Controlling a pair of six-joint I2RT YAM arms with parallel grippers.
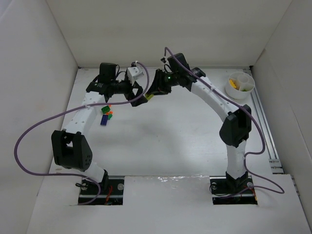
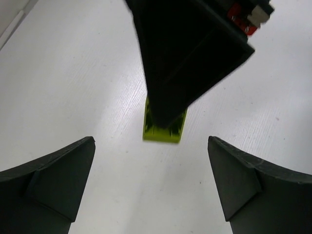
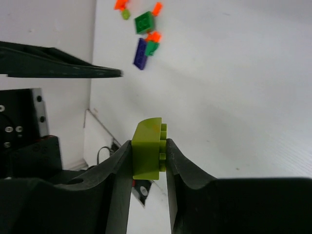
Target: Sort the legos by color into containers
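My right gripper (image 1: 148,96) is shut on a yellow-green lego (image 3: 148,148), which also shows in the left wrist view (image 2: 163,127) and in the top view (image 1: 148,97). My left gripper (image 1: 139,95) is open and empty, facing the right gripper's tips a short way off. A cluster of green, orange and dark blue legos (image 1: 106,114) lies by the left arm and shows in the right wrist view (image 3: 144,34). The white divided cup (image 1: 239,85) stands at the far right with yellow and green pieces inside.
White walls enclose the table on the left, back and right. A metal rail (image 1: 265,126) runs along the right edge. Purple cables (image 1: 29,131) loop around both arms.
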